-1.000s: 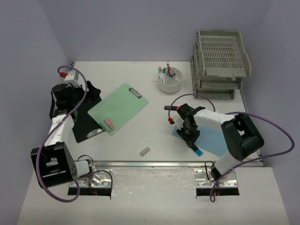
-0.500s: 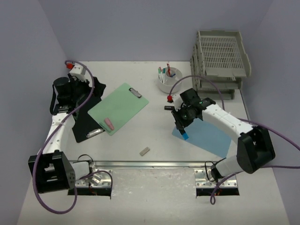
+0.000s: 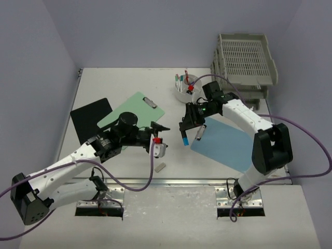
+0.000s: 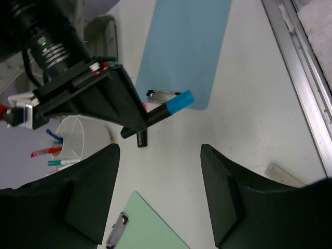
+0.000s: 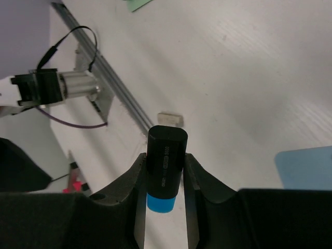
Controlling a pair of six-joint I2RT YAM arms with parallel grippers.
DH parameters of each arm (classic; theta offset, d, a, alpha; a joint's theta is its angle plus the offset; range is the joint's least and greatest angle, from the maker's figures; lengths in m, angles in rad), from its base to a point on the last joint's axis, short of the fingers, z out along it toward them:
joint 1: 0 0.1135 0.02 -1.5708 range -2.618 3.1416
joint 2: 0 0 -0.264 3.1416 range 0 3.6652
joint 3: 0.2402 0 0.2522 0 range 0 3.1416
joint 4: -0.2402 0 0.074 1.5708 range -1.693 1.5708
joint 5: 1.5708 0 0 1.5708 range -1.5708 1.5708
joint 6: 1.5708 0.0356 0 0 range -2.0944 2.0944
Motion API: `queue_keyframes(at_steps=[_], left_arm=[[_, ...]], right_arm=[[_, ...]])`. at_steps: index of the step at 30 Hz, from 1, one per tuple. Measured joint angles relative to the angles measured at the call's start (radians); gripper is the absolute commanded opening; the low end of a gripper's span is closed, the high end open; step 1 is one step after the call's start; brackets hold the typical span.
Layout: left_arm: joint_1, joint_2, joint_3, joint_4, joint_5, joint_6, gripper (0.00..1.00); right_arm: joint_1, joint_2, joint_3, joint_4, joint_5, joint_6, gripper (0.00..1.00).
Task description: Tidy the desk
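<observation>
Clenched on the blue-capped marker (image 5: 165, 151), the right hand (image 5: 165, 179) has carried it up off the worktop (image 3: 129, 78), likely bound for the pen cup (image 3: 182, 96), while the empty, released left hand (image 4: 160, 197) swings inward.

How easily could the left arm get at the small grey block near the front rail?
Probably yes: its open, empty tool hovers just beyond the grey block, which lies alone on bare desk.
</observation>
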Motion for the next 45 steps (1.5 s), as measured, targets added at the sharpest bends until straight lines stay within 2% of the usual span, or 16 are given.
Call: queue_keyframes(at_steps=[4,11,16,24,35,40,43,45], left_arm=[[-0.135,0.047,0.000,-0.113,-0.022,0.212,0.49],[-0.230,0.172,0.032,-0.224,-0.083,0.429,0.45],[-0.241,0.266,0.115,-0.228,-0.111,0.503,0.45],[-0.242,0.316,0.161,-0.237,-0.122,0.577,0.45],[-0.250,0.393,0.208,-0.273,-0.117,0.662,0.36],[-0.261,0.429,0.231,-0.285,-0.115,0.680,0.26],[-0.267,0.438,0.232,-0.284,-0.115,0.694,0.08],[-0.271,0.441,0.238,-0.274,-0.115,0.699,0.01]], right_arm=[[-0.006,0.040,-0.011,0.002,-0.120,0.116,0.00],[-0.007,0.059,-0.042,0.023,-0.225,0.266,0.00],[-0.007,0.078,-0.052,-0.004,-0.229,0.303,0.00],[-0.007,0.095,-0.053,-0.070,-0.207,0.297,0.00],[-0.006,0.116,-0.052,-0.116,-0.207,0.296,0.00],[-0.006,0.118,-0.052,-0.129,-0.207,0.296,0.00],[-0.006,0.119,-0.052,-0.133,-0.205,0.292,0.00],[-0.004,0.120,-0.052,-0.138,-0.204,0.292,0.04]])
